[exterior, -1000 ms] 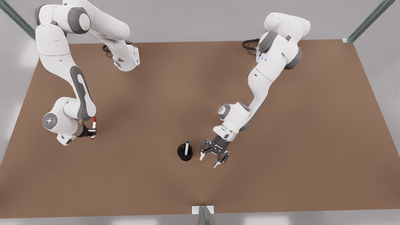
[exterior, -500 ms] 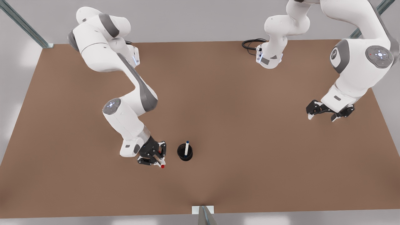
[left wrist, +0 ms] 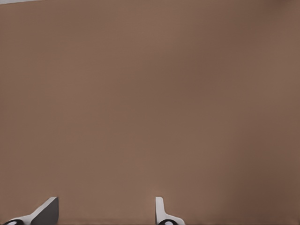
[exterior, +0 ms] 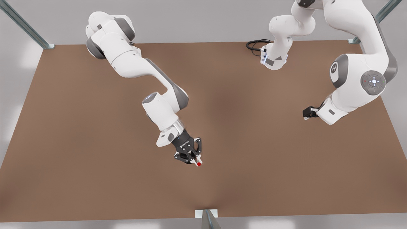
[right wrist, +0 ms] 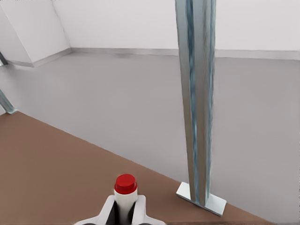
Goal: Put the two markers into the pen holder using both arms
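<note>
The right gripper (exterior: 193,159) pinches the smooth white red-capped marker (right wrist: 125,192) above the brown table (exterior: 95,159); the left gripper's (left wrist: 105,213) 2 fingers are spread, empty.

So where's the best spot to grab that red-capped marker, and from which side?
Probably on the white barrel just behind the red cap, pinching across its thin width, coming in square to its length. The red marker is a slim straight stick, and the right gripper holds it so, cap poking past the fingertips. The left gripper waits open at the front view's right.
</note>
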